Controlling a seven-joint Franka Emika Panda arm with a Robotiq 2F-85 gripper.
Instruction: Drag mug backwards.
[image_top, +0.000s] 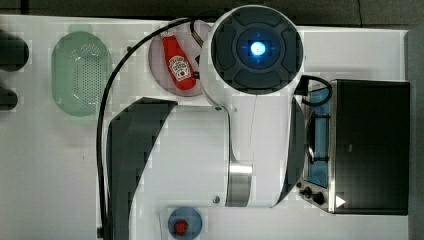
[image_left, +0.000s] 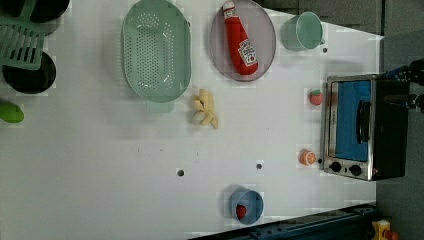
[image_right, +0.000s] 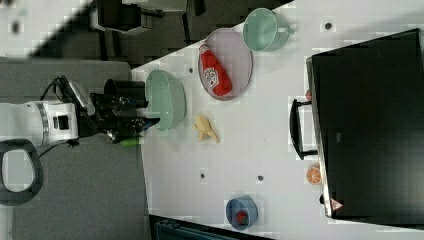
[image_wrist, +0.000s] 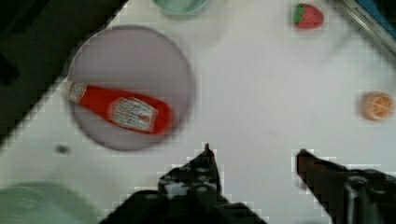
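The small green round mug (image_left: 302, 31) stands upright, its open mouth facing up, on the white tabletop (image_left: 100, 165) just beside the round purple plate (image_left: 266, 22) bearing a red plastic ketchup bottle (image_left: 240, 41). The right view shows the mug (image_right: 261, 29) at the table's far corner. The wrist view catches the black gripper (image_wrist: 254, 151) with its fingers spread wide and empty above bare table, near a strawberry (image_wrist: 308, 15) and an orange slice (image_wrist: 377, 105). A pale green perforated colander (image_left: 156, 50) sits on the plate's other side.
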